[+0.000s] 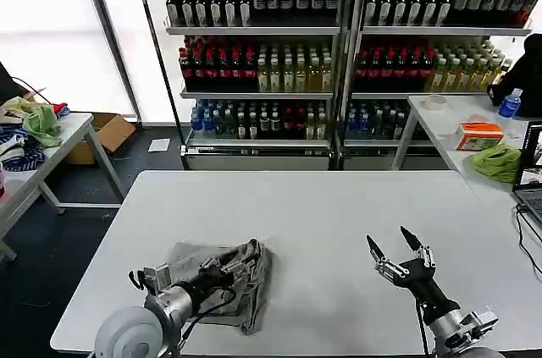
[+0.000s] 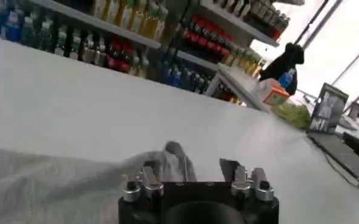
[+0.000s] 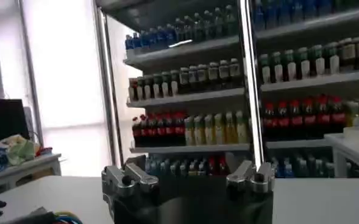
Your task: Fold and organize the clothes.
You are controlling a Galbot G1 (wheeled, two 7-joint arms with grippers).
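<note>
A crumpled light grey shirt [image 1: 222, 278] lies on the near left of the white desk [image 1: 313, 214], directly under the left claw [image 1: 227, 273], whose fingers are open above the cloth. The right claw [image 1: 394, 250] hovers well apart over bare desk, fingers spread wide and holding nothing. Bottle shelves [image 1: 254, 53] stand behind
</note>
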